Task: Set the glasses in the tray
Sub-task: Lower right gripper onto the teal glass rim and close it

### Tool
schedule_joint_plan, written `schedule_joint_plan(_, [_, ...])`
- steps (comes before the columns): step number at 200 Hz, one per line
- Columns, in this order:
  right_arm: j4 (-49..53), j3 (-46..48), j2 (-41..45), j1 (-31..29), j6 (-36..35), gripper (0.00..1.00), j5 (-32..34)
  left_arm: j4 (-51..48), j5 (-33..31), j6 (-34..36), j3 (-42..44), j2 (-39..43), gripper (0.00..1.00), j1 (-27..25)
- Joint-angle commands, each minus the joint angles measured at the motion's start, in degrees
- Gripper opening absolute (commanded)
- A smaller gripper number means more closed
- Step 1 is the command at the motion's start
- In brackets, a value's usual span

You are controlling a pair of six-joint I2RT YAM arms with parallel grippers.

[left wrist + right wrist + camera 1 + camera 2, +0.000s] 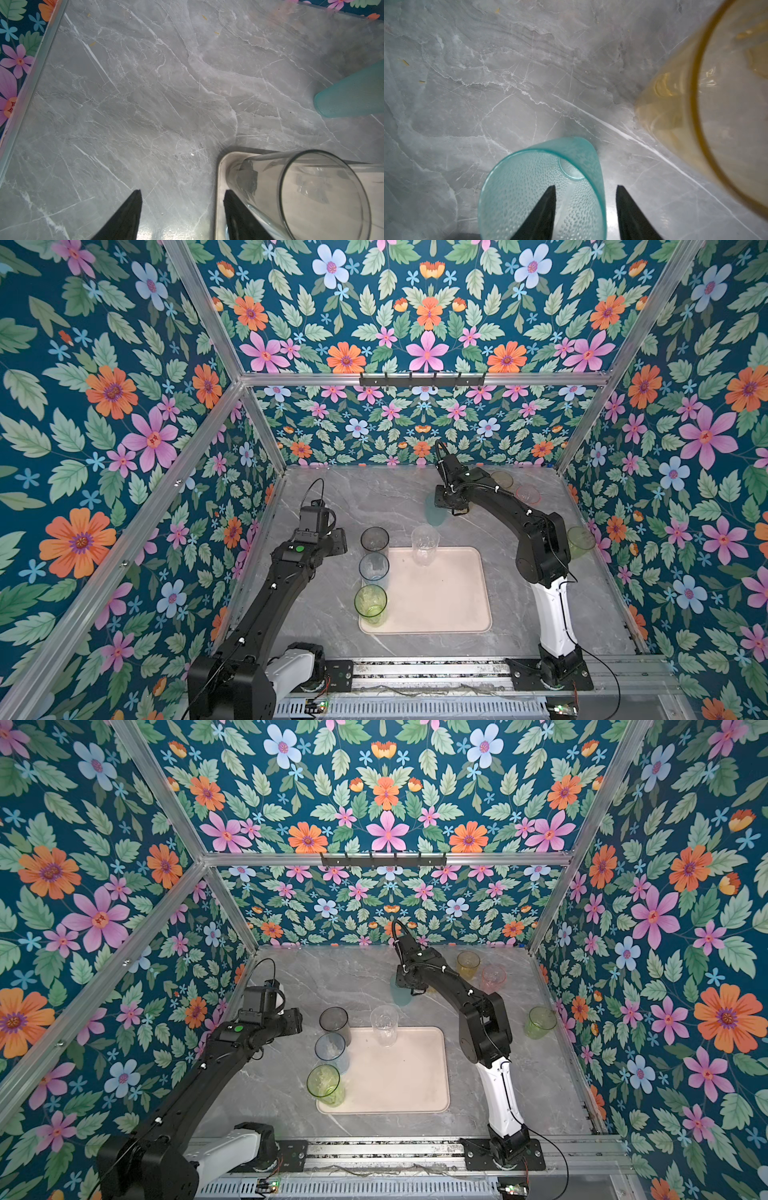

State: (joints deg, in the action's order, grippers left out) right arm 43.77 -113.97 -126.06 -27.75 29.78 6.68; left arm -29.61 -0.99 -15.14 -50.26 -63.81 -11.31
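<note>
The right gripper (585, 187) straddles the rim of the teal dimpled translucent tumbler (542, 187). One finger is down inside the cup and the other stands outside its wall with a sliver of gap, so the jaws are apart and nothing is pinched yet. I judge a wall pinch suits a cup too wide to span. That tumbler stands upright on the grey marble-patterned tabletop (332, 497), beyond the far edge of the flat pale pink rectangular tray (440, 597). The left gripper (182, 191) hangs open and empty just beside the tray's far-left corner, probably parked clear of the other arm's path. A smoky grey tumbler (375, 540), a pale blue tumbler (374, 568) and a green tumbler (370, 601) line the tray's left side. A clear tumbler (424, 545) stands at its far edge, between the teal cup and the tray's bare middle, so the carry probably must pass over or around it. An amber tumbler (468, 965) stands near on the outer finger's side. A pink tumbler (493, 978) and a second green tumbler (540, 1022) wait farther right.
</note>
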Motion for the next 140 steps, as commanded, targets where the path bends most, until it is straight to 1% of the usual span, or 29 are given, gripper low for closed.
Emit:
schedule_joint_plan(1, [0.27, -0.48, -0.22, 0.06, 0.81, 0.46, -0.17, -0.01, 0.01, -0.13, 0.01, -0.05, 0.66, -0.03])
schedule_joint_plan(95, [-0.52, 0.83, 0.3, 0.07, 0.63, 0.3, -0.48, -0.14, -0.06, -0.16, 0.16, -0.22, 0.66, -0.03])
schedule_joint_plan(140, [-0.6, 1.45, 0.76, 0.06, 0.55, 0.15, -1.11, -0.19, -0.01, -0.1, 0.09, -0.21, 0.66, -0.01])
